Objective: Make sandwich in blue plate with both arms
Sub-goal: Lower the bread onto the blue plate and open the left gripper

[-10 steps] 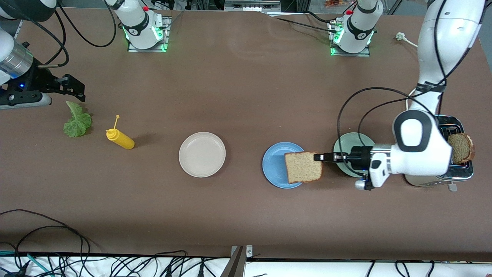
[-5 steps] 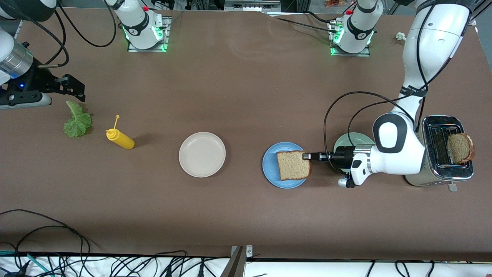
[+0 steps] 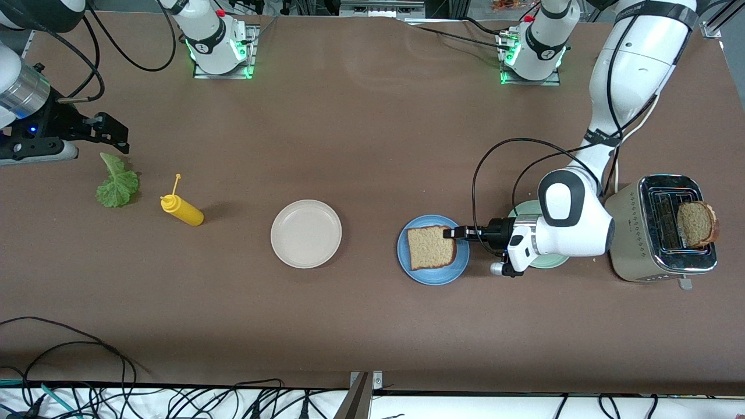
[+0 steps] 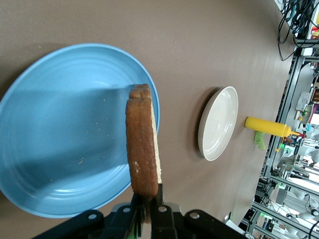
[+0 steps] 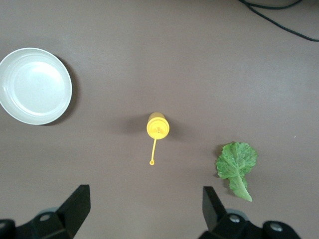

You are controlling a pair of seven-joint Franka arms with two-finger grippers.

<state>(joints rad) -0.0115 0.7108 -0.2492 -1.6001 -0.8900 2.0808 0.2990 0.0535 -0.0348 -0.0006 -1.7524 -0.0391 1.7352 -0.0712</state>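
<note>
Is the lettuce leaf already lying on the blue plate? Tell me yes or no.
No, the lettuce leaf lies on the table near the right arm's end, while the blue plate has only a bread slice over it.

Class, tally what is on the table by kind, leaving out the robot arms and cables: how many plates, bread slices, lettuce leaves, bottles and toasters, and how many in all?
Plates: 3 (blue plate, white plate, green plate)
Bread slices: 2 (held slice, toaster slice)
Lettuce leaves: 1
Yellow bottles: 1
Toasters: 1
Total: 8

Toaster [image 3: 663, 233], mustard bottle [image 3: 182, 211], cream plate [image 3: 306, 233]
</note>
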